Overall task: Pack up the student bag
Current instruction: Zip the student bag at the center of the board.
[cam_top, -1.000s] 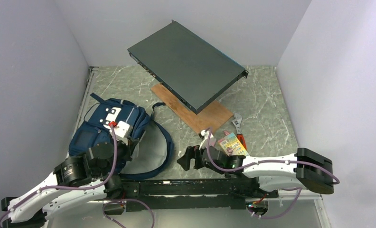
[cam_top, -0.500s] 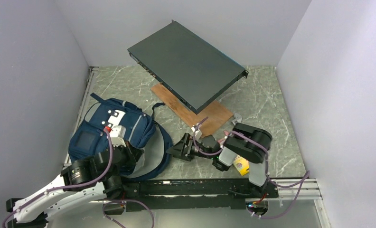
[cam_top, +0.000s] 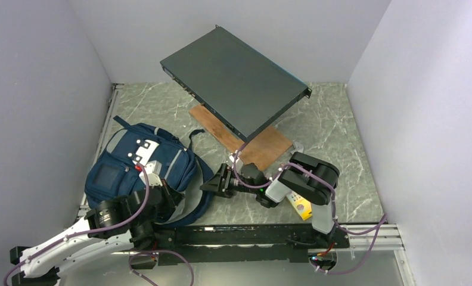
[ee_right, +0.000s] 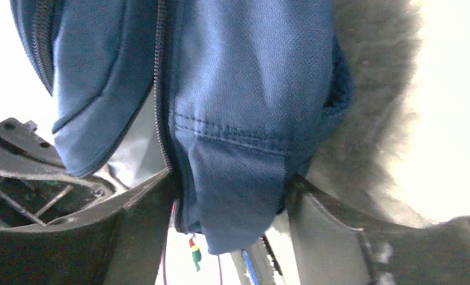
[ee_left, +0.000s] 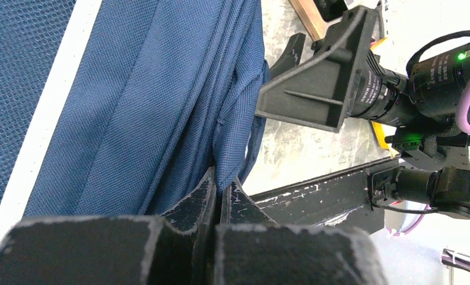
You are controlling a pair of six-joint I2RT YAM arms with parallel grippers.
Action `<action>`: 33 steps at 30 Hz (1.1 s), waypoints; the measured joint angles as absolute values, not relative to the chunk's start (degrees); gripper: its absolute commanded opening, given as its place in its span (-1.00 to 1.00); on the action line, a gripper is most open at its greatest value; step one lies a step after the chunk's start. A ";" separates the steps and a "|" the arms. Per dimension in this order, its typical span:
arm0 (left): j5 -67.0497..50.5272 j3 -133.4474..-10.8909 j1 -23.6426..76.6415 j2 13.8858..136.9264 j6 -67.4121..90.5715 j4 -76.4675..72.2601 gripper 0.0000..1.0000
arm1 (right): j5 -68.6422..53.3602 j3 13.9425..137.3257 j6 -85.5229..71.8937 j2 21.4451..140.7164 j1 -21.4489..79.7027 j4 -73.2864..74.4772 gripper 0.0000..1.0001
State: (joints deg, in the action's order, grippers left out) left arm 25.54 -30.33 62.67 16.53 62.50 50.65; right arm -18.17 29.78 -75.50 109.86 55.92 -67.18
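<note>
Student bag (cam_top: 126, 167) lies at near-left corner of surface (cam_top: 335, 131). L fingers (ee_left: 198, 205) pressed together, pinching its blue fabric; R fingers (ee_right: 140, 217) spread w/ a fabric fold between.

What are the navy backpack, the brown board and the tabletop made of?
Navy blue backpack: woven synthetic-looking fabric, matte, visible weave and stitching. Flat brown board: probably wood or plywood, grain streaks. Green-grey tabletop: marble-patterned, white veins; stone or laminate unclear.

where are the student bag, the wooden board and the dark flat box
student bag (cam_top: 109, 176): top external view, navy front pocket
wooden board (cam_top: 268, 149): top external view, bare near corner
dark flat box (cam_top: 233, 74): top external view, middle of top face
</note>
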 measured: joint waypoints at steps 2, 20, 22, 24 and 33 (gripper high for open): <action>25.80 -30.30 62.67 17.34 62.81 50.50 -1.00 | -17.58 30.72 -74.39 109.86 55.72 -64.27 -0.72; 7.68 -38.22 48.16 55.35 50.81 28.27 -1.00 | 3.46 8.73 -68.42 78.46 55.27 -54.50 -1.00; 6.81 -42.11 47.55 58.81 48.31 28.82 -1.00 | 5.37 8.21 -67.79 76.75 54.98 -52.82 -1.00; 6.76 -44.03 47.16 59.27 46.28 29.54 -1.00 | 6.35 8.21 -66.57 76.07 55.09 -52.27 -1.00; 15.25 -46.33 46.35 37.85 42.74 41.56 -1.00 | 8.27 10.63 -58.22 75.46 59.86 -48.82 -1.00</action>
